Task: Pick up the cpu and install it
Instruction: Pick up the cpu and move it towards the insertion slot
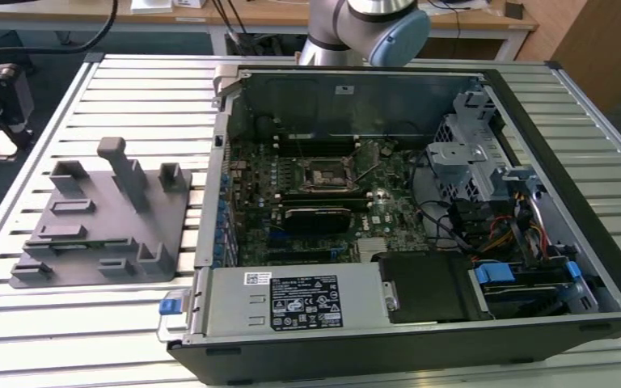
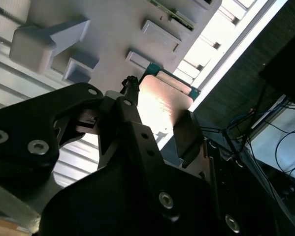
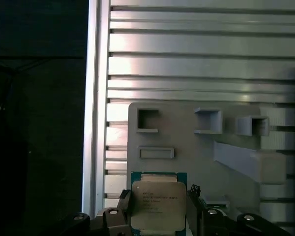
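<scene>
Pick-up step in hand: the black gripper has its jaws closed on opposite edges of the small silvery-topped square cpu, at the grey plastic fixture tray on the slatted metal table (lifted, not seated), so any lift wants it level.

Quick headcount: one slatted worktop, one robot arm, and one open computer case. Inside that there's one motherboard, one black-framed socket and one labelled silver box. One grey tray too. The first wrist view has one cpu and one end effector with two fingers.
</scene>
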Controlling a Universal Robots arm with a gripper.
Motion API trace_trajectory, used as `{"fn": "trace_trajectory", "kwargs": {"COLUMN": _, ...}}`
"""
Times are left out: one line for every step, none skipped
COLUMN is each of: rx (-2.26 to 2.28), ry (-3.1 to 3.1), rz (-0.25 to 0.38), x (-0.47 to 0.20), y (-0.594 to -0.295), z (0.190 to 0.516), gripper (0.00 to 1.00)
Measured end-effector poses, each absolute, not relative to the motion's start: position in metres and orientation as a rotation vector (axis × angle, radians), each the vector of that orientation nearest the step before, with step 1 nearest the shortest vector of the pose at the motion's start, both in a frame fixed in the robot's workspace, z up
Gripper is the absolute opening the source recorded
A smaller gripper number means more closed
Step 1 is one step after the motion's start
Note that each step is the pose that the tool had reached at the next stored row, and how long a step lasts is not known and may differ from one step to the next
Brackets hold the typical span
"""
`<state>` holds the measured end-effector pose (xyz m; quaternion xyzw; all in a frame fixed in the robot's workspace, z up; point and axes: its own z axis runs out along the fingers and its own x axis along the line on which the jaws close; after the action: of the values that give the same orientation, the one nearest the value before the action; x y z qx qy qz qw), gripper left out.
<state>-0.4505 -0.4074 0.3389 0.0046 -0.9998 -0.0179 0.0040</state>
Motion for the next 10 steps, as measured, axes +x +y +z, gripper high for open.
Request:
{"fn": "trace_trajectory", "kwargs": {"rx": 0.014, "ry": -3.133, "rz": -0.056, "x": -0.451, "y": -0.407, "z": 0.342, "gripper": 0.53}}
{"fn": "trace_trajectory", "kwargs": {"rx": 0.014, "ry": -3.133, "rz": -0.056, "x": -0.451, "y": -0.407, "z": 0.346, "gripper": 0.53}}
{"fn": "trace_trajectory", "kwargs": {"rx": 0.014, "ry": -3.133, "rz": -0.056, "x": -0.451, "y": -0.407, "z": 0.349, "gripper": 0.53}}
{"fn": "trace_trajectory", "kwargs": {"rx": 0.014, "ry": -3.134, "rz": -0.056, "x": -0.451, "y": -0.407, "z": 0.352, "gripper": 0.53}}
{"fn": "trace_trajectory", "kwargs": {"rx": 0.014, "ry": -3.134, "rz": -0.056, "x": -0.451, "y": -0.406, "z": 0.355, "gripper": 0.53}}
{"fn": "trace_trajectory", "kwargs": {"rx": 0.014, "ry": -3.134, "rz": -0.056, "x": -0.451, "y": -0.406, "z": 0.359, "gripper": 0.53}}
{"fn": "trace_trajectory", "kwargs": {"rx": 0.014, "ry": -3.134, "rz": -0.056, "x": -0.451, "y": -0.406, "z": 0.362, "gripper": 0.53}}
{"fn": "trace_trajectory", "kwargs": {"rx": 0.014, "ry": -3.134, "rz": -0.056, "x": -0.451, "y": -0.406, "z": 0.365, "gripper": 0.53}}
{"fn": "trace_trajectory", "kwargs": {"rx": 0.014, "ry": -3.134, "rz": -0.056, "x": -0.451, "y": -0.406, "z": 0.368, "gripper": 0.53}}
{"fn": "trace_trajectory", "kwargs": {"rx": 0.014, "ry": -3.134, "rz": -0.056, "x": -0.451, "y": -0.406, "z": 0.369, "gripper": 0.53}}
